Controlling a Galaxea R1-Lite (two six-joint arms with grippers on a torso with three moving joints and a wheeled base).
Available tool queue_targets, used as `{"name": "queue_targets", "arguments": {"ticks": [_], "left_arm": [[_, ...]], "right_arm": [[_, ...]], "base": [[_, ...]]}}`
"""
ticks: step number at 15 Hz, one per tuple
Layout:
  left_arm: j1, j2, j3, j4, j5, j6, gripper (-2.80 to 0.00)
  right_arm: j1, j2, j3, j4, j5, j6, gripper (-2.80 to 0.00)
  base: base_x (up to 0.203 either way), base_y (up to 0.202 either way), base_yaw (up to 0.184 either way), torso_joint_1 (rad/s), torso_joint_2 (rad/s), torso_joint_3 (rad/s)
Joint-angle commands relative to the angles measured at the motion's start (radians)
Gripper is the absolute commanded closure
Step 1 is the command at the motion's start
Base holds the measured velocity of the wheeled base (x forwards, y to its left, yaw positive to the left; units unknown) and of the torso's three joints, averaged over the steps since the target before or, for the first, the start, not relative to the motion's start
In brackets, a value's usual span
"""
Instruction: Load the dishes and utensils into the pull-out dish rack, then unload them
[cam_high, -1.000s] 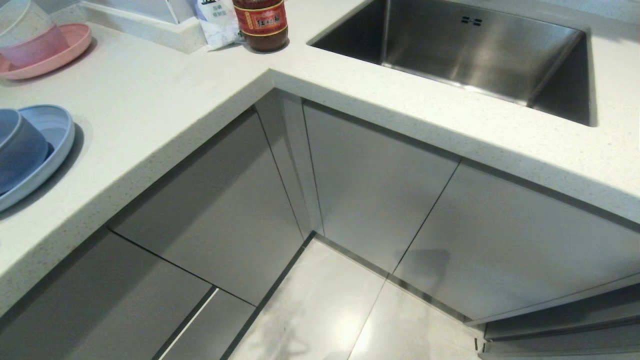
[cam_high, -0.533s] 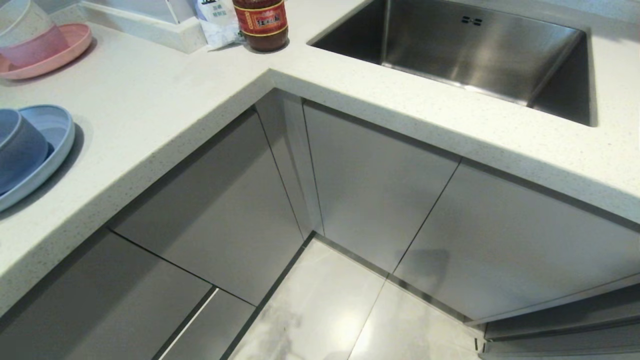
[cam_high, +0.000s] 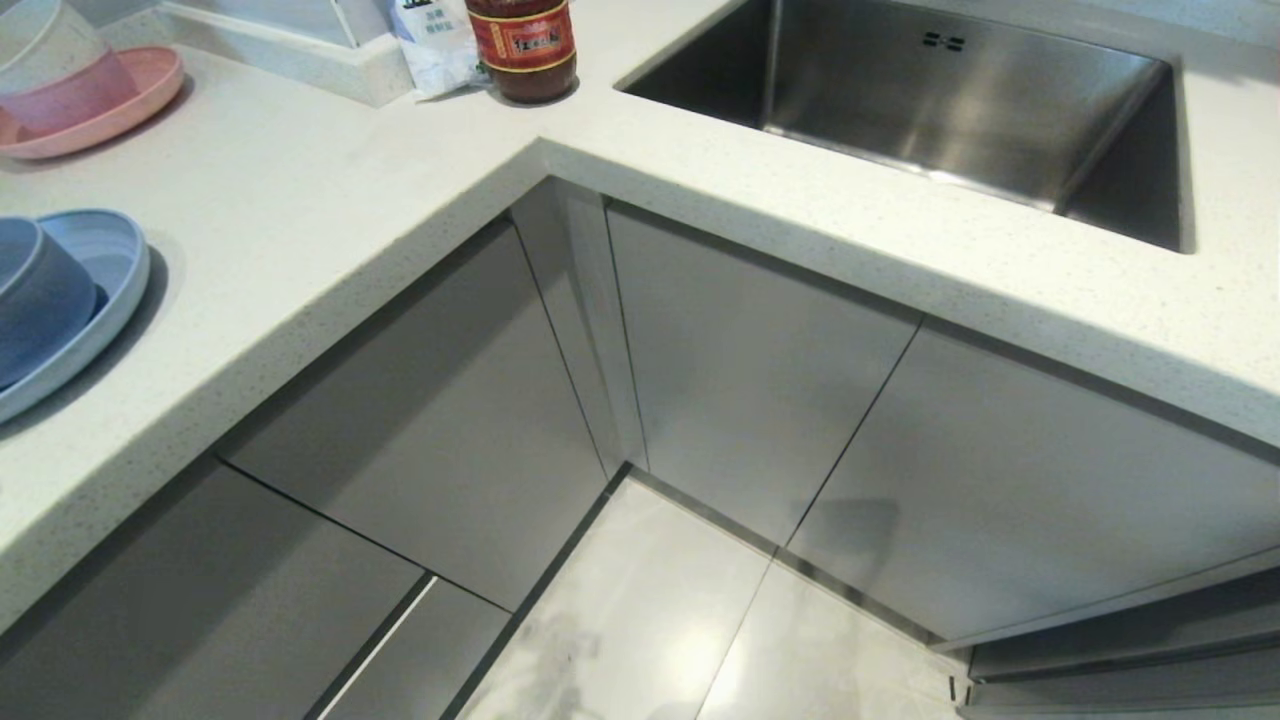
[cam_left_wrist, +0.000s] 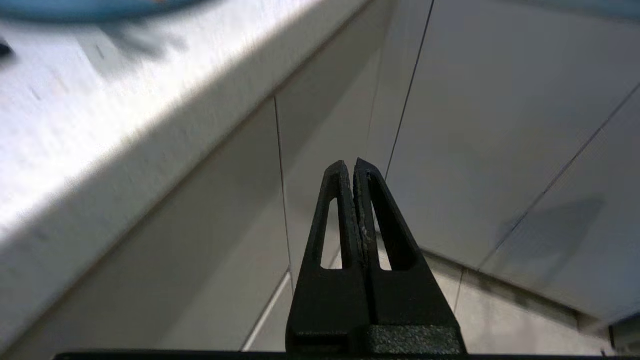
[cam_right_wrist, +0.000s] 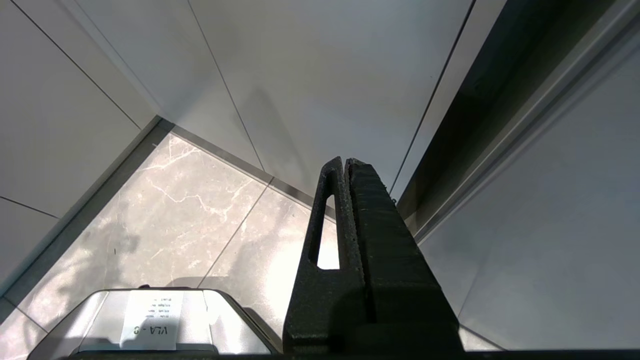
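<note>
A stainless steel sink (cam_high: 960, 100) is being seen set into the white speckled countertop (cam_high: 330, 210). A pink plate (cam_high: 120, 115) is being occupied by a white-and-pink bowl (cam_high: 50, 70) at the far left. A red-labelled jar (cam_high: 522, 45) is being flanked by a white packet (cam_high: 435, 45). Grey cabinet doors (cam_high: 750, 370) are being reflected in the glossy floor tiles (cam_high: 640, 620).

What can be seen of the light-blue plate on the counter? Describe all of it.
The light-blue plate is wide, shallow and round, with a matte, plastic-like look and a raised rim. It lies flat on the white speckled countertop at the head view's left edge, which cuts off part of it. A darker blue bowl sits inside it, covering much of its floor. No claw is near it; nothing else touches it.
</note>
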Motion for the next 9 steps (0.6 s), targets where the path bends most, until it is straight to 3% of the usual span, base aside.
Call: {"name": "queue_targets", "arguments": {"ticks": [1, 9], "left_arm": [[0.0, 0.001, 0.071, -0.004, -0.001, 0.002, 0.0], [0.0, 0.002, 0.099, 0.073, 0.03, -0.019, 0.0]], "right_arm": [[0.001, -0.004, 0.002, 0.0, 0.0, 0.0, 0.0], [0.001, -0.003, 0.002, 0.0, 0.0, 0.0, 0.0]], "base": [[0.0, 0.0, 0.0, 0.0, 0.0, 0.0], [0.0, 0.0, 0.0, 0.0, 0.0, 0.0]]}}
